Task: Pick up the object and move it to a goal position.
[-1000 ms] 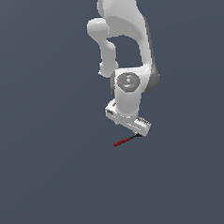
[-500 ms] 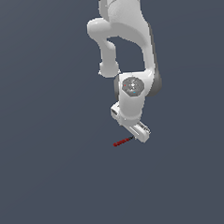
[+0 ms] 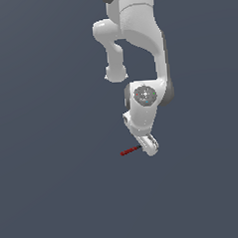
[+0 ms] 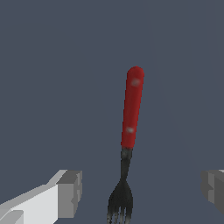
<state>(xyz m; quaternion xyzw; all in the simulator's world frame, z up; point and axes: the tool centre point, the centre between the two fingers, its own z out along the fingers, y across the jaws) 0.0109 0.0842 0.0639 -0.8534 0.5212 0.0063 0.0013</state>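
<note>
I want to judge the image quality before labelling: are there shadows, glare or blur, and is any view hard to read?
Exterior view: flat, even lighting, no cast shadows on the grey ground; the fork is tiny and coarse, its black head hidden beside the gripper. Wrist view: the fork's red handle is clear, with two pale spots that may be rivets or highlights; edges are pixelated, and the tines are cut off by the frame edge.

arm [image 3: 135, 30]: glossy white, rounded links | grey joint disc [image 3: 145, 95] | pincer [image 4: 140, 192]: grey pads
</note>
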